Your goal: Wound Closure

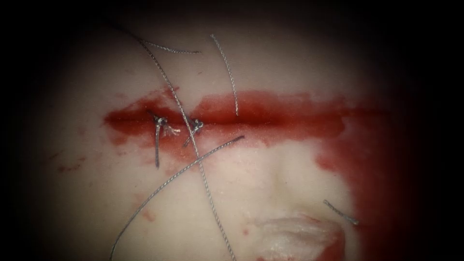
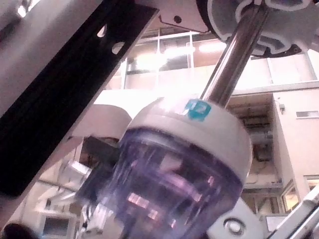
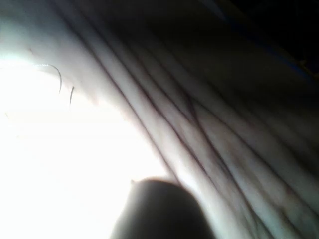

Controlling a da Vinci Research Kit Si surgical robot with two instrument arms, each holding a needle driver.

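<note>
Two knots (image 1: 160,122) are seen tied at the left end of the cut (image 1: 290,117) in the tissue (image 1: 270,63), the rest judged unclosed, loose thread (image 1: 203,179) lying across; tool states and needle position cannot be told.

Place: a lab for practising stitches, inside a big building.
Practice piece: a pale tissue (image 1: 270,188) with a cut (image 1: 270,118), red fluid (image 1: 299,108), knots and loose thread (image 1: 193,140) on it.
Machine: a shiny metal shaft (image 2: 234,59) going into a clear purple plastic part (image 2: 174,184).
Room: tall windows (image 2: 159,50), bright ceiling lights and high walls behind the machine.
</note>
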